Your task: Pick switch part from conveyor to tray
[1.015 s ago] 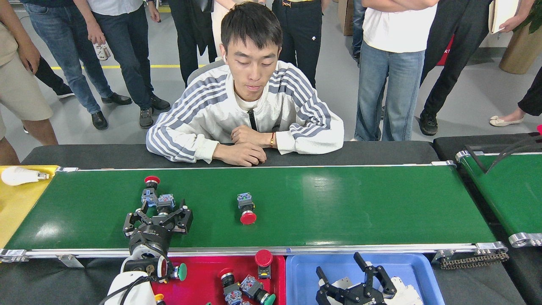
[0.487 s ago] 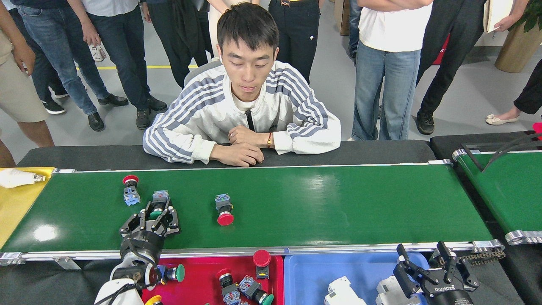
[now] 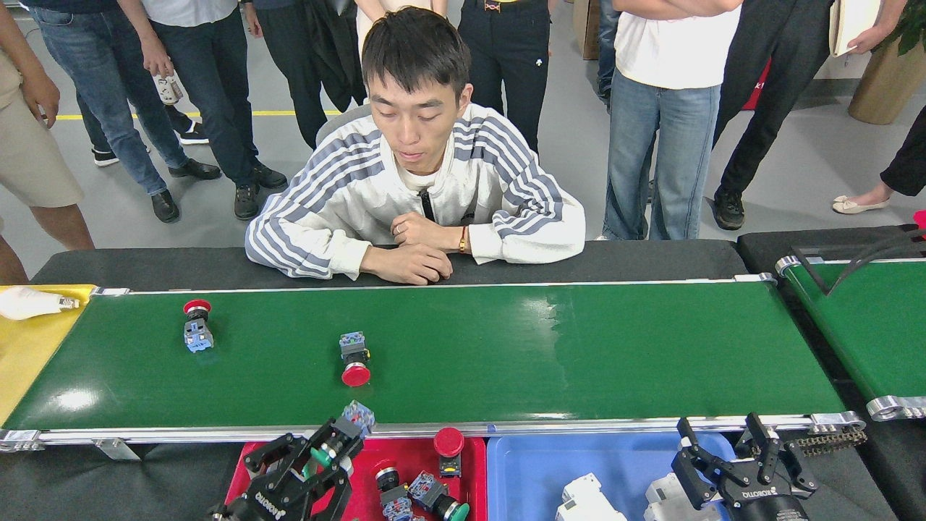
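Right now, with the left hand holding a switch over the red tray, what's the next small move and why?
Probably draw the left hand back slightly, then lower and open it: the green-capped switch part it grips already hangs over the red tray, but its blue end is still over the conveyor's front edge.

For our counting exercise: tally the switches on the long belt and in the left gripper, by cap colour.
Red-cap switches: 2, on the conveyor
Green-cap switch: 1, in the left gripper
Total: 3

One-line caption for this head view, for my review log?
Left claw holds a green-capped switch part over the red tray; two red-capped switches lie on the conveyor.
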{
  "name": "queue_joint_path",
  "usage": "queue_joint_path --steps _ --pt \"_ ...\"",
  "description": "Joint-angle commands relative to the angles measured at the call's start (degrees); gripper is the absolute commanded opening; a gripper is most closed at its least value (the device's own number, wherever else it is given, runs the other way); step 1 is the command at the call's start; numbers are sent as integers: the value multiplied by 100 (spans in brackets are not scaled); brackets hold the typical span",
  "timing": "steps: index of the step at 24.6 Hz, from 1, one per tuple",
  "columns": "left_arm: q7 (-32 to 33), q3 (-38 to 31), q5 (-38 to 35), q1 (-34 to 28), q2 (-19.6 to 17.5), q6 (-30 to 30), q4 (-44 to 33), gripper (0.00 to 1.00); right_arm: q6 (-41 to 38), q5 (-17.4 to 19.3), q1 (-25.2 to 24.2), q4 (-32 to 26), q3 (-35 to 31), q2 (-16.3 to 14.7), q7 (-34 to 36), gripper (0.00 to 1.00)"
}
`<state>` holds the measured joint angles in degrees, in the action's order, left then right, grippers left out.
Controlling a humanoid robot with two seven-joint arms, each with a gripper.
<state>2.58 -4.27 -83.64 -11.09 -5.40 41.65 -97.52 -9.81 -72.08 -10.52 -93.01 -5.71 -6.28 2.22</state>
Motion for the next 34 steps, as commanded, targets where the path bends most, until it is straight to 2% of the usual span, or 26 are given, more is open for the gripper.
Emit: queue_joint_path --steps 1,3,6,8,12,17,20,24,30,32,34 --pt "-12 -47 32 10 13 71 -74 100 -21 19 50 -94 -35 -49 7 100" --pt "-12 -170 32 1 74 -209 -74 100 -21 19 50 -103 -35 -49 7 100" --pt "-12 -540 6 1 285 -1493 -65 100 -30 19 50 -103 -26 -31 7 100" --pt "-12 -548 -29 89 268 -2178 -56 100 -56 19 50 -103 -26 -49 7 100" --pt "67 -522 -56 414 259 -2267 -56 100 -56 19 50 -112 -26 -49 -2 100" --pt "524 -214 -398 827 373 -2311 155 100 -65 19 42 -112 -17 -58 -2 100" --pt "524 -170 -565 1179 443 -2583 559 100 -65 19 42 -112 -17 -49 -2 100" --pt "524 -214 -565 1706 391 -2741 1306 100 -65 19 68 -112 -17 -22 -20 100" --pt "524 -206 -574 2524 285 -3295 2484 99 -65 19 77 -112 -17 -22 -90 100" --pt "516 -197 -574 2779 162 -3655 2844 93 -65 19 77 -112 -17 -22 -90 100" --pt "480 -170 -574 2910 39 -3910 3125 81 -65 19 86 -112 -17 -31 -90 100"
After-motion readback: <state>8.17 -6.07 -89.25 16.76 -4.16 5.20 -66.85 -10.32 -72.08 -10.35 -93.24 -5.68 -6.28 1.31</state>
